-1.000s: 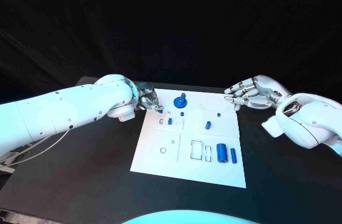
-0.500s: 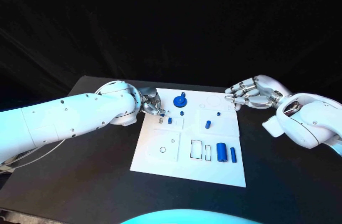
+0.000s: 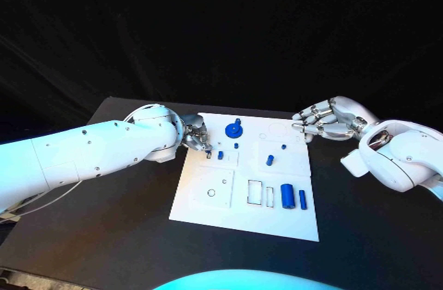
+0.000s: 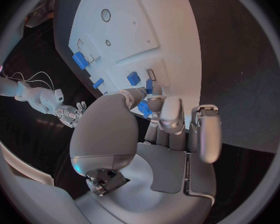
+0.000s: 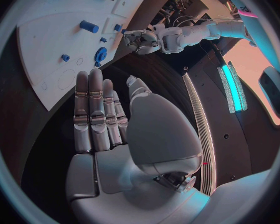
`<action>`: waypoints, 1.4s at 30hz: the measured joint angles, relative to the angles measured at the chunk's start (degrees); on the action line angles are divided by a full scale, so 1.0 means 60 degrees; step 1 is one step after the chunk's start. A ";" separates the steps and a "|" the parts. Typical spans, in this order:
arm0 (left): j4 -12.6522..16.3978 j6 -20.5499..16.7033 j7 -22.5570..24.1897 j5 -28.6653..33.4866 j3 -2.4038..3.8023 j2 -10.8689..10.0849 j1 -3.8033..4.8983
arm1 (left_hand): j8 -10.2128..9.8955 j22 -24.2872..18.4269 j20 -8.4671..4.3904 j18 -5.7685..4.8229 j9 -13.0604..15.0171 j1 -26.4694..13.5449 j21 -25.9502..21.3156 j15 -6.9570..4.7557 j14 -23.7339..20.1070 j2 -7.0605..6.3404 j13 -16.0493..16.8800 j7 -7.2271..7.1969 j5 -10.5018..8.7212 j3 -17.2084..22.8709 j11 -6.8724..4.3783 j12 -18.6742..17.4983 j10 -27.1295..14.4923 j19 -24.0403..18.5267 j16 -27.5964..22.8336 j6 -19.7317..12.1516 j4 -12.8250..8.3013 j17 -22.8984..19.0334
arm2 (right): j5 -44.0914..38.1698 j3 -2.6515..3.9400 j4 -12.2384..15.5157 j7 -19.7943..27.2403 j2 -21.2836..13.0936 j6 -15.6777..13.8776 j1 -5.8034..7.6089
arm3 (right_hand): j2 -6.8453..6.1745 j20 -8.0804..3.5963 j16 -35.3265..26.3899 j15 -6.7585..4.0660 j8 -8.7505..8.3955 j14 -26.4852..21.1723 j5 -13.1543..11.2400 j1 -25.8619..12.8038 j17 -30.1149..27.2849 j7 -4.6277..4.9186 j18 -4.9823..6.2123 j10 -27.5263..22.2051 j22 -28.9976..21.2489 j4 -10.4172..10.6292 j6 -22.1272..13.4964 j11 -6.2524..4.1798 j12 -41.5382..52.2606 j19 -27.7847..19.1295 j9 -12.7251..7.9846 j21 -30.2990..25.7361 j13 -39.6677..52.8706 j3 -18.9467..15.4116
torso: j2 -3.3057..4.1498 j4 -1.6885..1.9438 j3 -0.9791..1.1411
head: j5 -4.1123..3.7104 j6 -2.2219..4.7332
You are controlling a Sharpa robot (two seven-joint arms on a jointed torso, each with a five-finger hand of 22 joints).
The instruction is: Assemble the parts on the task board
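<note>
The white task board [image 3: 242, 203] lies in the middle of the black table. My left hand [image 3: 196, 138] hovers over its upper left corner. In the left wrist view the thumb and a finger pinch a small blue part [image 4: 144, 107] just above the board [image 4: 159, 30], beside a small slot. A round blue part [image 3: 234, 131] stands near the top edge, and small blue pieces [image 3: 269, 161] sit mid-board. A blue cylinder [image 3: 287, 197] and a thin blue bar [image 3: 302, 200] lie lower right. My right hand [image 3: 325, 123] floats off the upper right corner, fingers straight, holding nothing.
Empty outlined slots [image 3: 254, 193] mark the board's lower half, and a small ring outline [image 3: 211, 193] sits to their left. Black table [image 3: 111, 226] surrounds the board on all sides. In the right wrist view the board [image 5: 47, 40] lies beyond the fingers.
My left hand has moved slightly down and right, further over the board's upper left area. The right hand has stayed put.
</note>
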 measured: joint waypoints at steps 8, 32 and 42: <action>-0.0064 0.0398 -0.0192 -0.0004 -0.0012 0.0051 -0.0015 | -0.0014 0.0000 0.0000 0.0000 -0.0003 0.0015 0.0000 0.0000 0.0000 0.0015 -0.0015 -0.0020 0.0020 0.0010 0.0001 0.0000 -0.0001 0.0000 0.0000 0.0049 -0.0009 -0.0001 | 0.0000 0.0000 0.0000 0.0003 0.0002 0.0000 -0.0004 | 0.0000 0.0000 0.0000 0.0000 0.0000 0.0000 0.0000 0.0000 0.0000 0.0000 0.0000 0.0000 0.0000 0.0000 0.0000 0.0000 0.0000 0.0000 0.0000 0.0000 0.0000 0.0000 | 0.0000 -0.0002 0.0001 | 0.0005 -0.0016; -0.0133 0.0420 -0.0421 0.0213 0.0000 0.0141 -0.0007 | 0.0014 0.0007 0.0000 0.0000 -0.0006 0.0038 0.0000 0.0000 0.0000 0.0040 0.0059 -0.0016 0.0012 0.0026 -0.0002 0.0000 0.0068 0.0000 0.0000 0.0051 -0.0023 -0.0002 | 0.0001 0.0000 0.0004 0.0009 0.0008 0.0001 -0.0006 | 0.0000 0.0000 0.0000 0.0000 0.0000 0.0000 0.0000 0.0000 -0.0001 0.0000 0.0000 0.0000 -0.0013 0.0000 0.0000 0.0000 0.0000 0.0000 0.0000 0.0001 0.0002 0.0000 | -0.0001 -0.0005 0.0003 | -0.0021 -0.0023; 0.0035 0.0017 -0.0489 0.0340 -0.0016 0.0094 -0.0027 | -0.0005 0.0005 -0.0033 -0.0001 -0.0006 0.0039 0.0050 -0.0032 0.0032 0.0041 0.0168 -0.0037 -0.0001 0.0026 -0.0054 0.0112 0.0192 -0.0034 0.0000 0.0106 -0.0023 0.0008 | 0.0001 0.0000 0.0007 0.0015 0.0006 0.0001 -0.0006 | 0.0000 0.0000 0.0000 0.0000 0.0000 0.0000 0.0000 0.0000 0.0000 0.0000 0.0000 0.0000 -0.0013 0.0000 0.0000 0.0000 0.0000 0.0000 0.0000 0.0001 0.0003 0.0000 | 0.0000 -0.0005 0.0003 | -0.0033 -0.0016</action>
